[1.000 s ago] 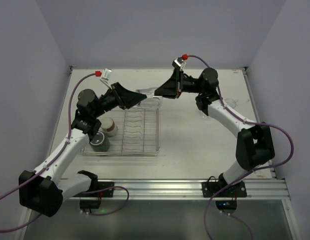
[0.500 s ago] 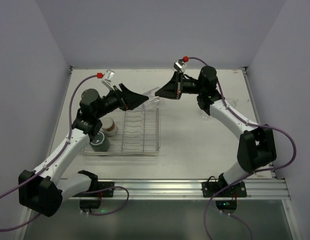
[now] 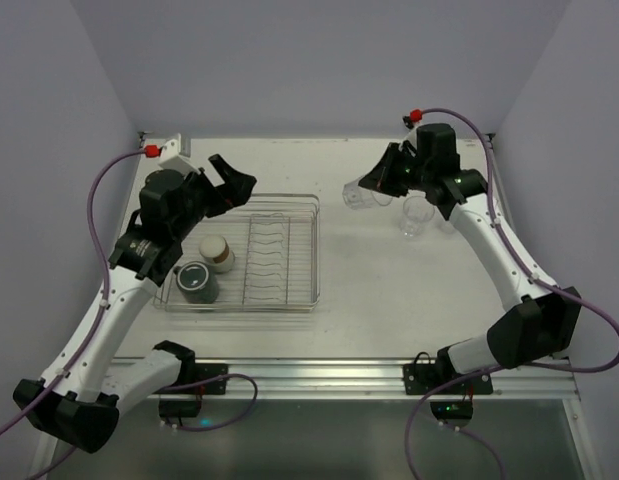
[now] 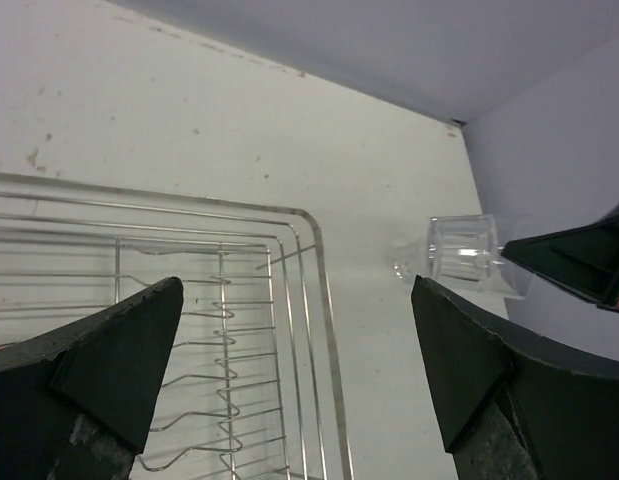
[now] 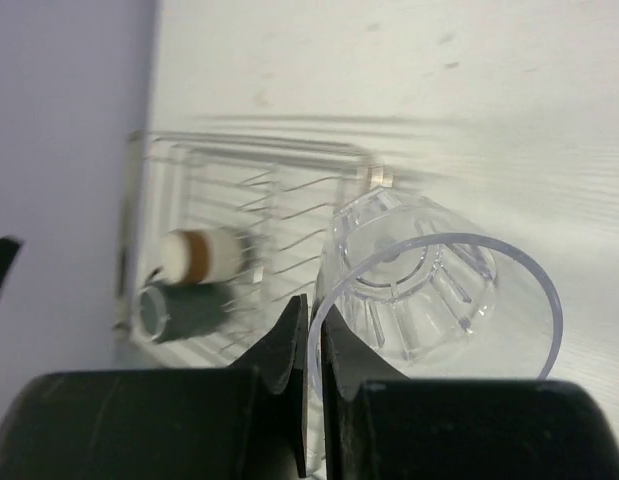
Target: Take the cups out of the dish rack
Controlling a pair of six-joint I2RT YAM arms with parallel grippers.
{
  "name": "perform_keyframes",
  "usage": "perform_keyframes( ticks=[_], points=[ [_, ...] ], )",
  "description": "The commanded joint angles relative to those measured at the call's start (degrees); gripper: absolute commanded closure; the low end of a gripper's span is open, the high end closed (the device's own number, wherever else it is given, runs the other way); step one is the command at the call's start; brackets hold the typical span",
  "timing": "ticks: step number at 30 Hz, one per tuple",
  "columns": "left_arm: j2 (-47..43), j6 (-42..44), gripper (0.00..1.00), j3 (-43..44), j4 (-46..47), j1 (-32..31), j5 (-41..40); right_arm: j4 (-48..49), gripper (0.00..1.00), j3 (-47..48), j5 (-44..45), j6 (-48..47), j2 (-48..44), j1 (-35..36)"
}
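Both arms have swung apart since a second ago, and the clear tumbler has left the rack with your right arm.
Your right end effector [image 3: 372,188] pinches the rim of the clear tumbler [image 3: 355,196], held on its side over the table [image 3: 389,290] with its base toward the dish rack [image 3: 249,305] and a standing tumbler [image 3: 417,216] near on its right. Your left end effector [image 3: 234,185] is spread wide and empty. The cream cup [image 3: 218,252] and dark mug [image 3: 198,282] sit in the rack's left end, nearest that arm.
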Motion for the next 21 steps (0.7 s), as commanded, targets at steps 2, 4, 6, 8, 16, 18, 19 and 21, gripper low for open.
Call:
perform_keyframes(
  ticks=[2, 4, 6, 8, 16, 18, 19, 21],
  points=[
    [1.91, 2.04, 0.0, -0.49, -4.49, -0.1, -4.1, -16.21, 1.0, 6.45, 28.88, -10.38, 0.2, -0.12],
    [2.35, 2.22, 0.0, -0.41, -4.22, -0.1, -3.84, -18.93, 1.0, 7.94, 33.66, -11.7, 2.22, -0.47],
    [2.7, 2.39, 0.0, -0.41, -4.13, -0.1, -3.22, -19.21, 1.0, 8.13, 37.28, -12.84, 3.37, -0.73],
    [2.97, 2.39, 0.0, -0.58, -4.22, -0.09, -2.78, -19.04, 1.0, 8.13, 38.34, -13.64, 4.51, -0.82],
    [2.88, 2.39, 0.0, -1.64, -4.31, -0.1, -2.96, -15.97, 1.0, 9.89, 42.04, -16.63, 9.79, -1.52],
    [3.05, 2.57, 0.0, -1.81, -4.13, -0.1, -2.61, -15.87, 1.0, 10.76, 41.86, -16.72, 10.66, -1.61],
    [3.4, 2.83, 0.0, -1.81, -4.13, -0.1, -2.43, -15.87, 1.0, 11.11, 42.03, -16.72, 11.1, -1.61],
    [4.02, 3.18, 0.0, -1.72, -4.13, -0.09, -1.9, -15.87, 1.0, 11.82, 42.21, -16.8, 12.07, -1.96]
  ],
)
